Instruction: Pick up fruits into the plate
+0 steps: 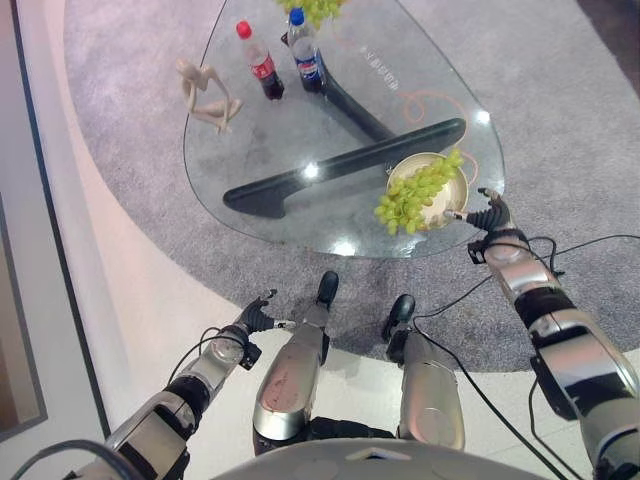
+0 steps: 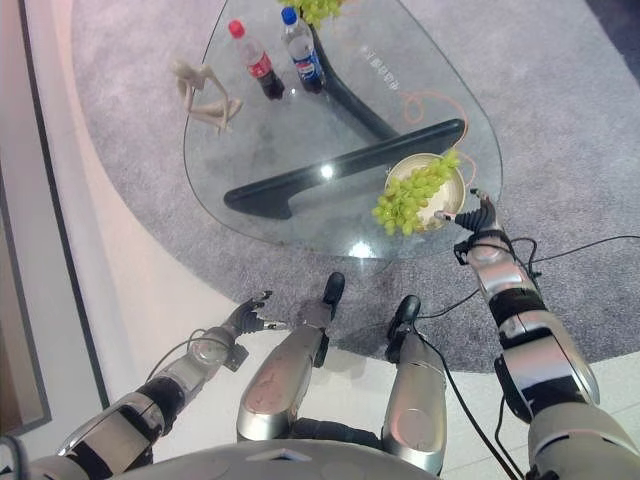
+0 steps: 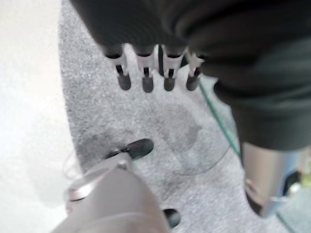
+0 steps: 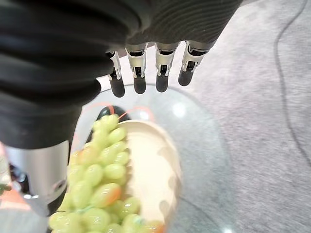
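Observation:
A bunch of green grapes (image 1: 415, 193) lies across the cream plate (image 1: 455, 190) at the right near edge of the glass table (image 1: 300, 130), hanging partly over the plate's left rim. My right hand (image 1: 492, 218) is open just beside the plate's near right edge, holding nothing; in the right wrist view its fingers (image 4: 148, 80) hover above the grapes (image 4: 99, 184) and the plate (image 4: 155, 165). A second green bunch (image 1: 312, 9) sits at the table's far edge. My left hand (image 1: 253, 318) hangs high over the floor, open and empty, its fingers (image 3: 146, 77) straight.
Two drink bottles, one red-capped (image 1: 260, 62) and one blue-capped (image 1: 306, 52), stand at the far side of the table. A pale figurine (image 1: 205, 95) sits at the table's left. The table's dark base (image 1: 340, 165) shows through the glass. Grey carpet (image 1: 130, 90) surrounds it.

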### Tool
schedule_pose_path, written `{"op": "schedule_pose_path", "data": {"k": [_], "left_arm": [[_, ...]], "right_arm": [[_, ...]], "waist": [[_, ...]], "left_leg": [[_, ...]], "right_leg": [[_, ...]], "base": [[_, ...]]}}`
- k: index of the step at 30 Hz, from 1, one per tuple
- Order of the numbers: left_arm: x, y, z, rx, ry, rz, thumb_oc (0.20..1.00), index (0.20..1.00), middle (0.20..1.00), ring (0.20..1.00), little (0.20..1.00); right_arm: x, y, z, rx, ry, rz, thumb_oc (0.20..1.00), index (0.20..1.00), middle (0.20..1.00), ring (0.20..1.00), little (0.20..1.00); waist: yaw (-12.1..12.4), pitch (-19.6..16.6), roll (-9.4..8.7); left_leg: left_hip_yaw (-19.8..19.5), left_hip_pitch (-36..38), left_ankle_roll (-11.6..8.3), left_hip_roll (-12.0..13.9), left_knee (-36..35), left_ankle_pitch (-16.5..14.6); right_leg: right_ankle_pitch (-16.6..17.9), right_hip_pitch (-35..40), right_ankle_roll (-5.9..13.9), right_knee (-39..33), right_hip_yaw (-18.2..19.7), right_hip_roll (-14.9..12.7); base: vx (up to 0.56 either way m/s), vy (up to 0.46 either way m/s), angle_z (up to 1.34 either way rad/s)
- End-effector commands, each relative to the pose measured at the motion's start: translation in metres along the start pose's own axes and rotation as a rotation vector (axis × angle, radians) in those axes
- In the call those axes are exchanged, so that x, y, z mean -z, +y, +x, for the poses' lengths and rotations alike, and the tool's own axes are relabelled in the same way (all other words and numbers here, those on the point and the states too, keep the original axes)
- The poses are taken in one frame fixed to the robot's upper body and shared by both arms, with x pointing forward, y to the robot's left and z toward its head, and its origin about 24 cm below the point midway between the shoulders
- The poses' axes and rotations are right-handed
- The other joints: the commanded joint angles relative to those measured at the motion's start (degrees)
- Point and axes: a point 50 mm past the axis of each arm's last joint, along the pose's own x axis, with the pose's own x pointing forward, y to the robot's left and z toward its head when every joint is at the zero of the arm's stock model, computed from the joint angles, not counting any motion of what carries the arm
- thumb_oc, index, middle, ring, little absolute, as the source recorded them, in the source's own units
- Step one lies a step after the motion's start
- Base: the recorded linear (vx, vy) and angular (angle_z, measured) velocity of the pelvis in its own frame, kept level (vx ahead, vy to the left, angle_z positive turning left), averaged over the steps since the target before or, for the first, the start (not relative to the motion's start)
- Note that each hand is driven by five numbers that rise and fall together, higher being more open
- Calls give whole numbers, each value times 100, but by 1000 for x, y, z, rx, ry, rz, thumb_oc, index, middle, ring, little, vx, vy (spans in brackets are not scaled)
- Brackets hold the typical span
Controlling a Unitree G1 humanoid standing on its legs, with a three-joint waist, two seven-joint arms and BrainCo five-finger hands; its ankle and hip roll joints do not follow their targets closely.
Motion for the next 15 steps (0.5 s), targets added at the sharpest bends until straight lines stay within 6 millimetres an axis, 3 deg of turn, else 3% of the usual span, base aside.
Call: {"op": "schedule_pose_path", "data": {"k": [1,4,7,11,15], "left_arm": [[31,-8,-9,31,113,-90,1000,1000,1000,1000,1000],[49,-16,-17,61,180,-163,1000,1000,1000,1000,1000],[77,-28,-33,80,285,-203,1000,1000,1000,1000,1000],[93,-36,-42,100,357,-243,1000,1000,1000,1000,1000],[113,-48,-56,131,459,-292,1000,1000,1000,1000,1000]], "right_arm": [[16,6,-10,-31,-14,77,1000,1000,1000,1000,1000],[54,20,-29,-106,69,139,1000,1000,1000,1000,1000],[107,50,-65,-225,237,235,1000,1000,1000,1000,1000],[146,73,-100,-313,394,339,1000,1000,1000,1000,1000],[194,95,-154,-399,630,440,1000,1000,1000,1000,1000]], "waist": [[-97,-684,-388],[-166,-952,-441],[-291,-1356,-496],[-367,-1648,-519],[-484,-1948,-500]], "left_leg": [[798,354,172,-244,480,-1133],[848,591,175,-229,357,-1159],[921,930,201,-195,196,-1194],[980,1212,232,-191,74,-1235],[1075,1655,281,-202,-129,-1329]], "right_leg": [[443,478,268,-900,435,84],[435,728,279,-1040,513,113],[406,1033,265,-1158,649,178],[365,1290,244,-1241,724,237],[297,1683,223,-1382,830,319]], "base": [[120,-34,-12],[134,-38,-9],[173,-37,-5],[135,-20,-9],[116,-2,-5]]}}
